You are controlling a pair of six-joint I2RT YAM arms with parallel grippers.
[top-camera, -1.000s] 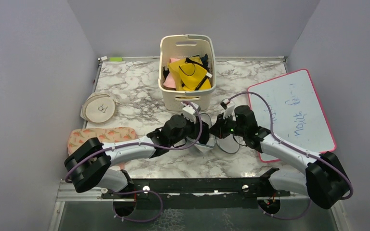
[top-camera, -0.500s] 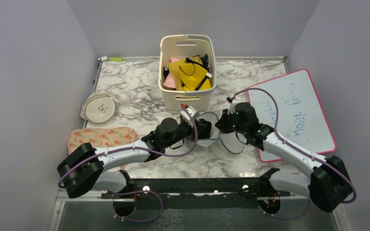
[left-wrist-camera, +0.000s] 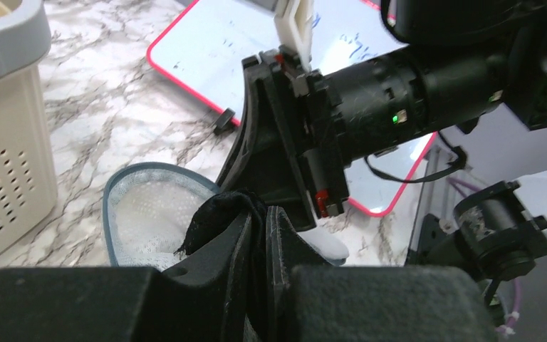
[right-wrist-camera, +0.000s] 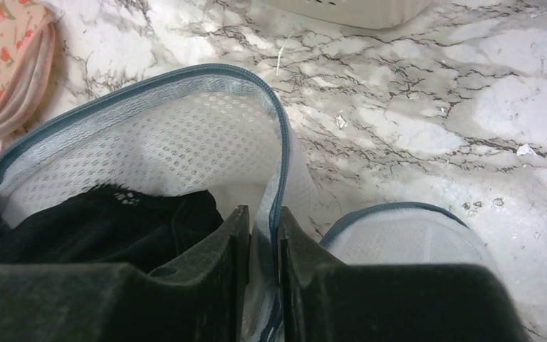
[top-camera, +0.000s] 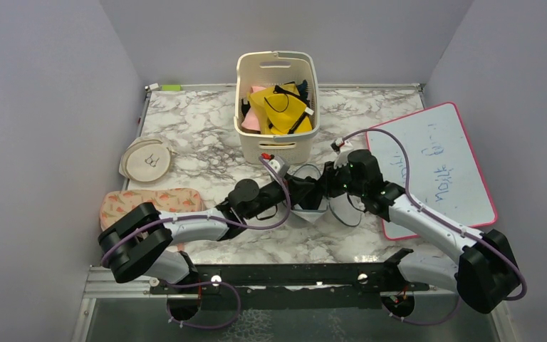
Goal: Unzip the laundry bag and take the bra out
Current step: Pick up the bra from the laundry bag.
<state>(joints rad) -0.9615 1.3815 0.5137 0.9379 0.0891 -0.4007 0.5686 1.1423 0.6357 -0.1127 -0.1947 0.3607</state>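
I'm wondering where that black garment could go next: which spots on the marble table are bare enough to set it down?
Bare tabletop lies between the round pouch and the basket, right of the basket behind the whiteboard, and along the near edge. The middle is crowded around the laundry bag.

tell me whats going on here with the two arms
Both arms are working on the laundry bag in the middle of the table, in front of the basket. The bag is unzipped and gapes open. The right tool pinches its zip-trimmed rim, while the left tool is shut on the black bra, which is partly inside the bag and not yet out.
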